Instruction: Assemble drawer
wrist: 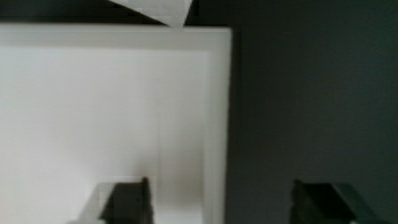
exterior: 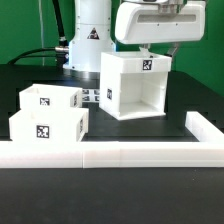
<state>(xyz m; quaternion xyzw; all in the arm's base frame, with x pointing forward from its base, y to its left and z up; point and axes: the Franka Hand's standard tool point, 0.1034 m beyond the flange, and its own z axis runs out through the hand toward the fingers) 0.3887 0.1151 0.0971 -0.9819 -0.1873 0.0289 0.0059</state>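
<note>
stage: early, we reckon | front tray and back tray loose beside casing; neither slotted in yet | gripper spread wide over casing top

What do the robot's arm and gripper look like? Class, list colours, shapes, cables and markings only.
The arm is white with rounded segments and a black triangular sticker. Black cables trail beside its base. The gripper has a boxy white body and two dark fingers.
</note>
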